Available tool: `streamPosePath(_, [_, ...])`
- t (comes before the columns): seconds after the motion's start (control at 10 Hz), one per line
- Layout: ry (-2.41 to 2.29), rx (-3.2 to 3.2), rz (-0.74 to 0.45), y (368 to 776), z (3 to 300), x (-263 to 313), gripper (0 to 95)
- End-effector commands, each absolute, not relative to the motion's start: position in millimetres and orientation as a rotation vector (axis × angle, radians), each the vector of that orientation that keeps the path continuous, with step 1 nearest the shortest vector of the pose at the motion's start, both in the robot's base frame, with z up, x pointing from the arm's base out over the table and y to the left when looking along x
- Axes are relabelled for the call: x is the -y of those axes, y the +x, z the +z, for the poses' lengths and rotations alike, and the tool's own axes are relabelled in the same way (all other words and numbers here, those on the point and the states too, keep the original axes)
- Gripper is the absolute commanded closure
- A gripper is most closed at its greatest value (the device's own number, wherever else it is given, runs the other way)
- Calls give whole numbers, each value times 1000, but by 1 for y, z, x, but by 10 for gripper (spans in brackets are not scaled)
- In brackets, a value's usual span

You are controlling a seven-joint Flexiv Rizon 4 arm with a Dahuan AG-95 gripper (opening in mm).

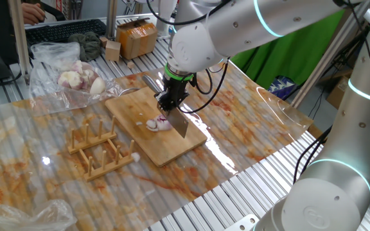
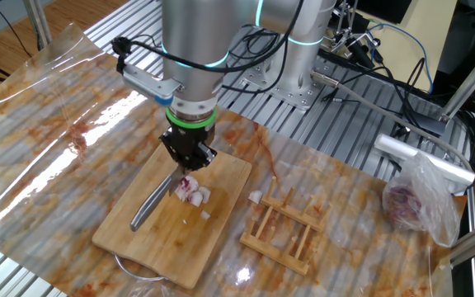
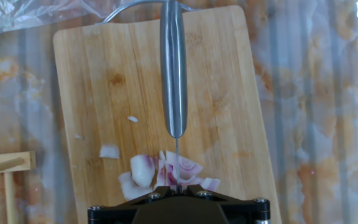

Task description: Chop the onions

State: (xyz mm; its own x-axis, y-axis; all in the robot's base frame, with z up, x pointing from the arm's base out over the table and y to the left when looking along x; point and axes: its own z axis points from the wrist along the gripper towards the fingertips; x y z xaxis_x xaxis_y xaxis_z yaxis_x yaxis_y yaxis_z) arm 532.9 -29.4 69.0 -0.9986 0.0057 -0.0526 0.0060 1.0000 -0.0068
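The onions point(image 1: 156, 124) point(image 2: 192, 191) point(image 3: 166, 171) are a small heap of white-pink cut pieces on the bamboo board point(image 1: 166, 149) point(image 2: 163, 247) point(image 3: 104, 81). A few tiny bits point(image 3: 132, 119) lie scattered beside the heap. My gripper point(image 1: 171, 102) point(image 2: 188, 161) point(image 3: 176, 186) hovers right over the heap, shut on a steel knife point(image 1: 180, 123) point(image 2: 151, 206) point(image 3: 173, 74). The blade hangs edge-down just above the pieces, and its handle sticks out away from the hand along the board.
A wooden slotted rack point(image 1: 98, 151) point(image 2: 283, 231) stands beside the board, with one stray onion bit point(image 2: 256, 197) by it. A plastic bag of whole peeled bulbs point(image 1: 76, 78) lies at the back, near a cardboard box point(image 1: 135, 37). Wrinkled plastic sheet point(image 1: 249, 122) covers the table.
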Motion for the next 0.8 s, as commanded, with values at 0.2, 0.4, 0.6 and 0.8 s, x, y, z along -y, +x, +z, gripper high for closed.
streamPosePath(0.2, [20, -3071, 8, 533, 43, 30, 950])
streamPosePath(0.4, [37, -3071, 14, 534, 46, 29, 950])
streamPosePath(0.6, [40, -3080, -15, 534, 55, 28, 950])
streamPosePath(0.8, [44, -3078, -23, 534, 56, 28, 950])
